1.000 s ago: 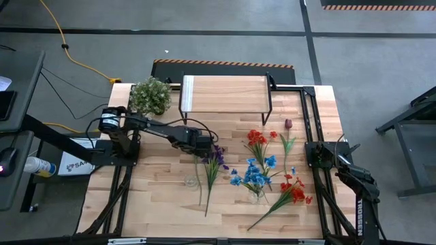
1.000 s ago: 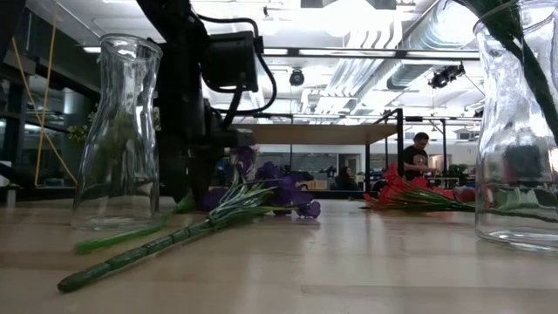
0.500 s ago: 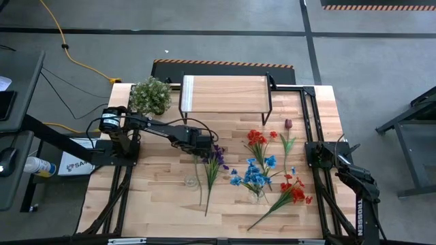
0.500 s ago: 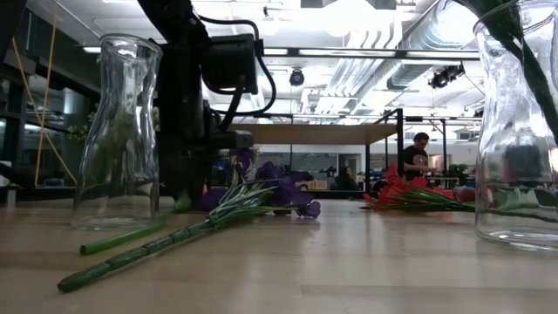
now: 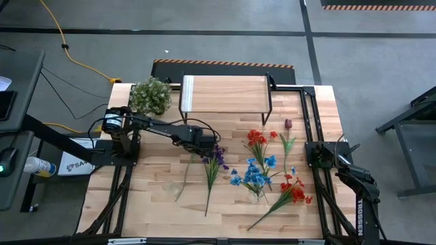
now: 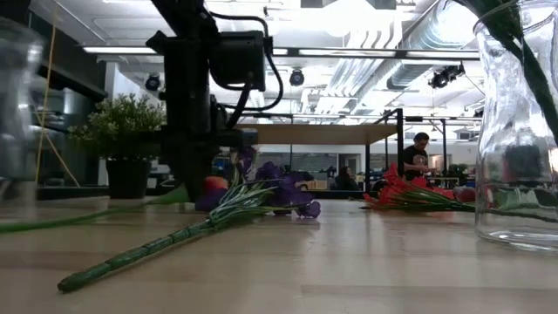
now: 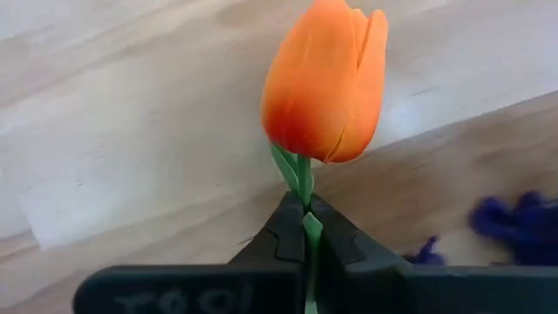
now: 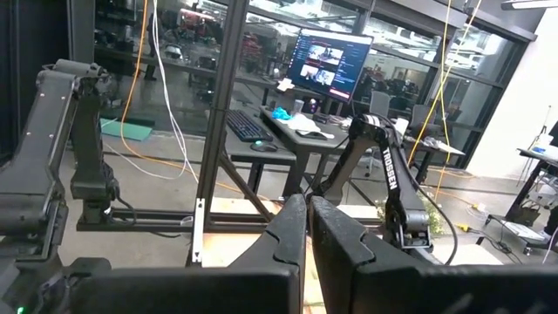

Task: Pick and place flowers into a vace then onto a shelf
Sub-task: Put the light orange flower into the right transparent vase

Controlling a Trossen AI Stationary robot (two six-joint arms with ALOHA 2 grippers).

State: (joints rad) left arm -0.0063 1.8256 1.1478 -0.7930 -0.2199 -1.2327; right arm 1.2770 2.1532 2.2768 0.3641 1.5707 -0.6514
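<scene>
An orange tulip (image 7: 327, 83) lies left of the table's middle, its long green stem (image 5: 187, 178) slanting toward the near left. My left gripper (image 5: 204, 144) stands over its bloom end, pointing steeply down and shut on the stem. An empty clear glass vase (image 6: 17, 113) shows blurred at the low view's left edge. A second vase (image 5: 255, 190) holds blue flowers. The shelf (image 5: 225, 94) stands at the far edge. My right gripper (image 8: 305, 227) is shut on nothing, held level and high at the table's right side. My left gripper pinches the tulip's stem (image 7: 304, 179) just below the orange bloom between its two fingertips. The fingers come from above, pointing steeply down, across the stem. The bloom end (image 6: 215, 184) sits a little above the table, and the stem (image 6: 87, 214) slopes down to the tabletop.
A purple flower (image 5: 213, 167) lies right beside the left gripper. Red flowers (image 5: 257, 139), a dark red tulip (image 5: 287, 126) and a red spray (image 5: 289, 196) lie right of the middle. A bushy potted plant (image 5: 150, 95) stands at the far left.
The tulip's stem has swung about its bloom end, its free end sweeping toward the table's left edge. The empty glass vase has slid to the left with it. The orange bloom now shows at the left gripper in the low view.
</scene>
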